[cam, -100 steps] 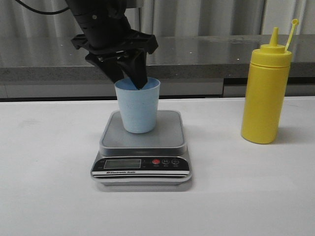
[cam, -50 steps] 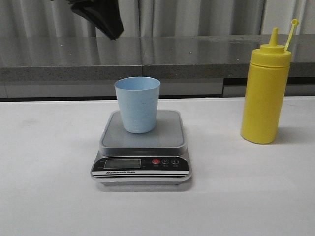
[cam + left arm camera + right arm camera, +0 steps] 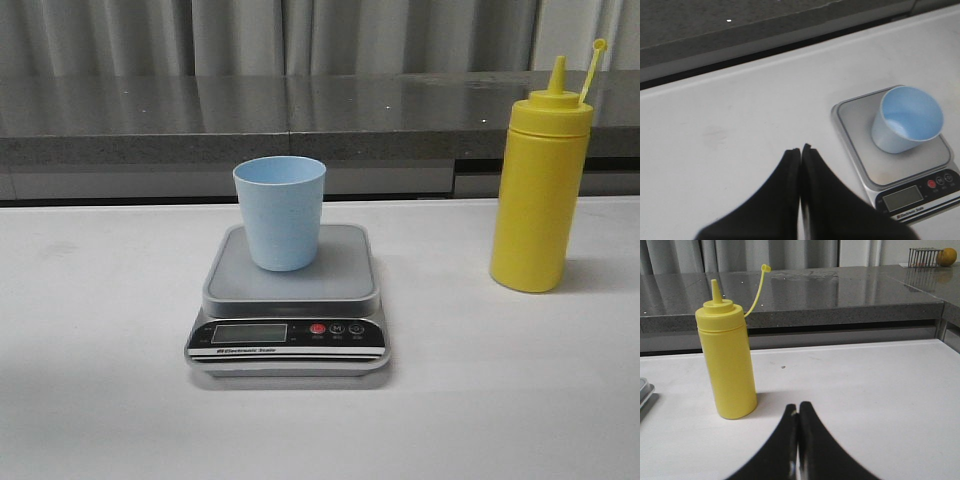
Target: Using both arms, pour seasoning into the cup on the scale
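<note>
The white table (image 3: 90, 400) is seen to carry everything, and the scale (image 3: 290, 290) is taken here as the landmark. It is set near the middle of the table with its black panel and display turned toward the robot, presumably so that the reading can be followed during pouring. The seasoning (image 3: 538, 190) is stood upright on the table well to the right of the scale, apart from it; its cap is seen hanging off on its tether, so the nozzle is judged ready for pouring. The cup (image 3: 280, 212) is placed upright on the scale's steel platform, roughly centred and mouth up, and appears empty in the left wrist view; that position is judged to be what allows its contents to be weighed.

Neither arm is shown in the front view. The left gripper (image 3: 801, 152) is held above the table to the left of the scale, its fingers pressed together on nothing. The right gripper (image 3: 798, 412) is held low over the table to the right of the scale, well back from the seasoning and pointing past its right side, fingers likewise together and empty. They would have to be parted before the seasoning could be grasped, which is judged the step in hand.
</note>
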Available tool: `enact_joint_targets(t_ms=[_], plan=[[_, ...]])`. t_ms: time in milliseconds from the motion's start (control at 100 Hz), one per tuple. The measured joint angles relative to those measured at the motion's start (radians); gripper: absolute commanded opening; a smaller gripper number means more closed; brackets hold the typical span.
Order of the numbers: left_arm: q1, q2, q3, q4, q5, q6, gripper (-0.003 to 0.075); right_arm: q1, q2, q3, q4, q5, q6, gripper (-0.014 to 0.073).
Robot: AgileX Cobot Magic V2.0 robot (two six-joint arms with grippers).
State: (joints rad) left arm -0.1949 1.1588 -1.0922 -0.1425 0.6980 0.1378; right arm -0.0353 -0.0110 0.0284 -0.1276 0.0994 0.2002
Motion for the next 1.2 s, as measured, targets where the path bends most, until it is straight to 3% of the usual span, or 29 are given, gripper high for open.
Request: enact_joint_targets(t_ms=[240, 710, 960, 1200], plan=[[0.076, -0.298, 0.225, -0.005, -0.075, 0.0, -0.002, 0.0, 0.0, 0.0, 0.0, 0.0, 0.0, -0.0067], [0.082, -0.818, 0.596, -0.007, -0.109, 0.0, -0.002, 0.0, 0.0, 0.0, 0.0, -0.087, 0.0, -0.0067], [0.082, -1.006, 0.692, -0.027, -0.109, 0.0, -0.002, 0.0, 0.0, -0.004, 0.0, -0.073, 0.0, -0.0067], [0.082, -1.026, 0.698, -0.058, -0.109, 0.0, -0.002, 0.0, 0.008, -0.115, 0.0, 0.056, 0.0, -0.0067]])
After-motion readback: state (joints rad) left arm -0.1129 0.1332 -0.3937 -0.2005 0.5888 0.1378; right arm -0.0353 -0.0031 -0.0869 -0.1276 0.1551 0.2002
